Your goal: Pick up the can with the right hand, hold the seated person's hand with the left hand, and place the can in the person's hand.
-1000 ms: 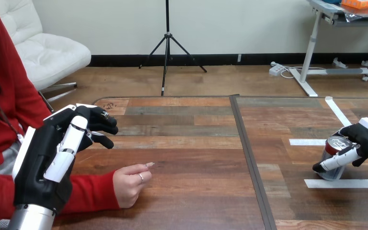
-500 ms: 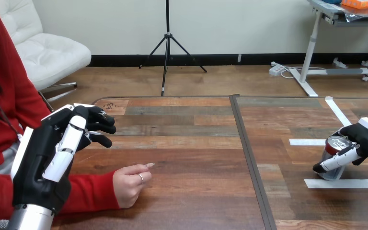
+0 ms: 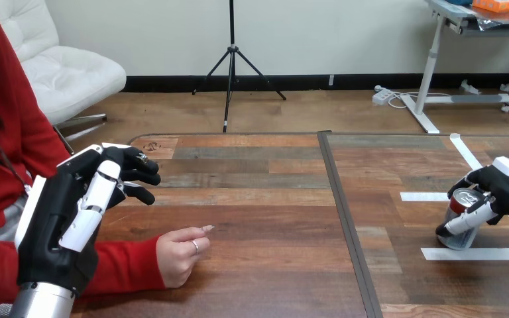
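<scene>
Table (image 3: 265, 199): wooden planks in brown and grey, split by a dark seam (image 3: 344, 218) running near to far.
Left half: person's hand (image 3: 180, 255) resting on the wood, loosely closed, one finger poking out toward the seam; red sleeve (image 3: 119, 268) lying flat behind it.
Right half: white tape (image 3: 424, 196) stuck down in strips, marking out a box.
Can (image 3: 462, 238): standing on the wood inside that box, just beyond the near strip (image 3: 477, 253), well apart from the person's hand.

No legible text; print on can (image 3: 462, 240) unreadable.
</scene>
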`<state>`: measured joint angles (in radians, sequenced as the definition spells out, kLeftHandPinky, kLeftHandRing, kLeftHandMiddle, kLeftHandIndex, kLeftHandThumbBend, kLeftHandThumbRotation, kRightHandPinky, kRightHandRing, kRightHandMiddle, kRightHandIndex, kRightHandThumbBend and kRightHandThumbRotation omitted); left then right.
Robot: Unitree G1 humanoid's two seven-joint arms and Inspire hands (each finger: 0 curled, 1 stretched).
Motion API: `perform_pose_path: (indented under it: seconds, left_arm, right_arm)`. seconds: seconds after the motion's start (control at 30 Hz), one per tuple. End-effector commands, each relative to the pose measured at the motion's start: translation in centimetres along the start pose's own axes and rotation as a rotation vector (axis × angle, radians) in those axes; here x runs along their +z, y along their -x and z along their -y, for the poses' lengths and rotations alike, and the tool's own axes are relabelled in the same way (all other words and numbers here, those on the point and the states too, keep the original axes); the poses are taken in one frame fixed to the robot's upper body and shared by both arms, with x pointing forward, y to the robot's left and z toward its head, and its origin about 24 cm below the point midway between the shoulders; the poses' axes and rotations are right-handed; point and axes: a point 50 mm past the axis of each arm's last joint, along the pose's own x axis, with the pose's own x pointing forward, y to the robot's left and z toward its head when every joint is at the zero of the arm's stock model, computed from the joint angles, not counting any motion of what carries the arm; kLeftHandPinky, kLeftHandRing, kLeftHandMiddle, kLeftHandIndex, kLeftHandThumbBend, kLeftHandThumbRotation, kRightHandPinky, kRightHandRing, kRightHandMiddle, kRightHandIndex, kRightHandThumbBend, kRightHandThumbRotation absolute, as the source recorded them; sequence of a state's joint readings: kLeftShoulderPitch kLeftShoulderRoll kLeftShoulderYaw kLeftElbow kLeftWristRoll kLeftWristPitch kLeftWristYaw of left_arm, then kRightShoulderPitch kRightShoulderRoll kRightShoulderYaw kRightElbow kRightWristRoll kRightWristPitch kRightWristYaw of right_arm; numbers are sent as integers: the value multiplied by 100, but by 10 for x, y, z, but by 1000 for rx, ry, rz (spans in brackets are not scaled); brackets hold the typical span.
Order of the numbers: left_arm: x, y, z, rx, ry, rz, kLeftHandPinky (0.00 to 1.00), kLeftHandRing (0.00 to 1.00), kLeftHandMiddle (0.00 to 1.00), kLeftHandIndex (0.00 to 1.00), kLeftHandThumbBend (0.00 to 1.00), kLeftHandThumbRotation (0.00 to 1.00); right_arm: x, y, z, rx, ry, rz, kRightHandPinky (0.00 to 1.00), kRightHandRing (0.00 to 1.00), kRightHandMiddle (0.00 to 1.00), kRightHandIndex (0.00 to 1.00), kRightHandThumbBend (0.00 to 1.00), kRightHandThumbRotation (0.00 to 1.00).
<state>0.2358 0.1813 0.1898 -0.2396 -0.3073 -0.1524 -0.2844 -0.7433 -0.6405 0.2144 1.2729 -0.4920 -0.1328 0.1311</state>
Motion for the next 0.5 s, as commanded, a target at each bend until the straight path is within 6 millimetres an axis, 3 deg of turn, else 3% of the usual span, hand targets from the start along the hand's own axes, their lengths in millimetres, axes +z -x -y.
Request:
perform_pose_path:
  seconds: [0.0, 0.23, 0.47]
  left_arm:
    - [17, -12, 1, -19, -13, 83, 42, 55, 55, 49, 21, 58]
    - [18, -12, 2, -22, 3, 88, 42, 56, 55, 49, 21, 58]
    - [19, -12, 2, -21, 5, 89, 40, 55, 55, 49, 21, 58]
  right_arm:
    - [24, 3, 47, -159, 36, 86, 53, 58, 63, 64, 79, 4]
    - [23, 3, 47, -179, -7, 94, 51, 57, 60, 57, 72, 1]
    - [24, 3, 48, -199, -47, 99, 44, 49, 53, 52, 68, 0]
